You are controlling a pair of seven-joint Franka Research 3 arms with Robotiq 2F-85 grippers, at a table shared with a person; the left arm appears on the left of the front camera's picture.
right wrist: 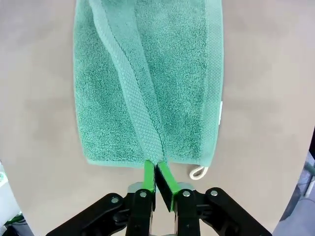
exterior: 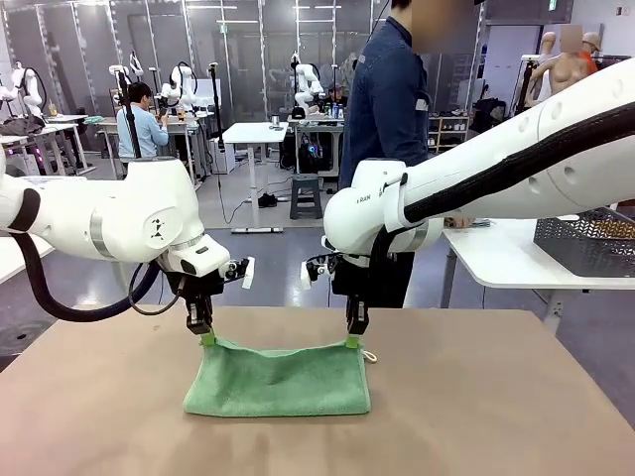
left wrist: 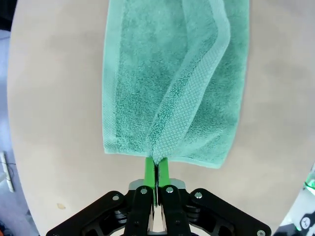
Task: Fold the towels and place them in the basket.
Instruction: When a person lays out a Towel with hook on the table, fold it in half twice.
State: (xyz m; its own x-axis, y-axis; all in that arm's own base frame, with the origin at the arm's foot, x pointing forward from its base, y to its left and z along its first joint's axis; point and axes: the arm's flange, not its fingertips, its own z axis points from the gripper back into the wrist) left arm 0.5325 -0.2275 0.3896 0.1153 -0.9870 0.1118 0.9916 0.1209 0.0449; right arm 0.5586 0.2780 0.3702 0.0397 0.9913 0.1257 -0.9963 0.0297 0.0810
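Observation:
A mint green towel lies folded over on the tan table, its far edge lifted between the two grippers. My left gripper is shut on the towel's far left corner, and in the left wrist view its green pads pinch the towel at the hem. My right gripper is shut on the far right corner; its pads clamp the towel next to a white loop tag. A dark grey mesh basket stands on a white side table at the right.
A person in a dark blue shirt stands behind the table, beyond the towel. The tan table has bare surface on all sides of the towel. A white side table sits to the right.

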